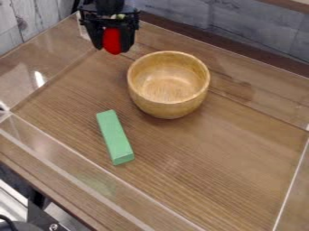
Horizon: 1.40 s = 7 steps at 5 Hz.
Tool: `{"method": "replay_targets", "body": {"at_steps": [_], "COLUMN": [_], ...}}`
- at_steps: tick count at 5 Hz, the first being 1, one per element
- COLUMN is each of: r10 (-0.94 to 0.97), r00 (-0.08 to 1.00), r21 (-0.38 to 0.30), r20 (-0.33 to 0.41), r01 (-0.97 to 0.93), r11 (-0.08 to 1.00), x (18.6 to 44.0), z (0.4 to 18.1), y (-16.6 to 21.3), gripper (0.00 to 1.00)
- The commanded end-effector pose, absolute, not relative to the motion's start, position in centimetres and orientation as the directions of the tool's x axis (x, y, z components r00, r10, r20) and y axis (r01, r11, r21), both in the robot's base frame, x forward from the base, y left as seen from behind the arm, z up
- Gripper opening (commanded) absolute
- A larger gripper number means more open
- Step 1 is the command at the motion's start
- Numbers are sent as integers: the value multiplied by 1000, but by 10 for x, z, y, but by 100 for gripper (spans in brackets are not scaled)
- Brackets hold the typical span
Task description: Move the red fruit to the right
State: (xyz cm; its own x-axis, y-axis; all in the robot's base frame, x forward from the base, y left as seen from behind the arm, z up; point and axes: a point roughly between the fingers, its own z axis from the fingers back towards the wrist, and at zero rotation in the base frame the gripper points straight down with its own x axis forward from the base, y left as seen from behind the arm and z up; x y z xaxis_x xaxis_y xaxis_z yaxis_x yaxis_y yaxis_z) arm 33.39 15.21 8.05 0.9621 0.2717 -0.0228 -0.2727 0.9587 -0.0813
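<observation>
My gripper point(111, 41) hangs at the back left of the table, its black fingers shut on the red fruit point(112, 41). The fruit shows as a small glossy red shape between the fingers, lifted above the wood surface. It sits up and to the left of the wooden bowl point(169, 84), a little apart from the bowl's rim. Its green top is partly hidden by the gripper body.
A green rectangular block point(115, 136) lies on the wooden table in front of the bowl, to the left. A clear plastic wall point(36, 54) rims the table on the left, front and right sides.
</observation>
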Motion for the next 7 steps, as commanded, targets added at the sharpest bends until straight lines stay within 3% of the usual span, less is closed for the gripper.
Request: {"method": "replay_targets", "body": {"at_steps": [1,3,5,6,7], "r10": [284,370,367,369,292], "r00": [956,925,926,925,953], "r21": [-75,-106,-128,-131,-131], "r20": [75,88,90,89,77], "r01": [-279,-360,-355,-356,-280], "r11": [957,927,926,925,951], "x": [337,338,362,366,355], "z": [128,149,136,140,131], "y": [153,145,121,93,59], "gripper": [0,0,0,0,0]}}
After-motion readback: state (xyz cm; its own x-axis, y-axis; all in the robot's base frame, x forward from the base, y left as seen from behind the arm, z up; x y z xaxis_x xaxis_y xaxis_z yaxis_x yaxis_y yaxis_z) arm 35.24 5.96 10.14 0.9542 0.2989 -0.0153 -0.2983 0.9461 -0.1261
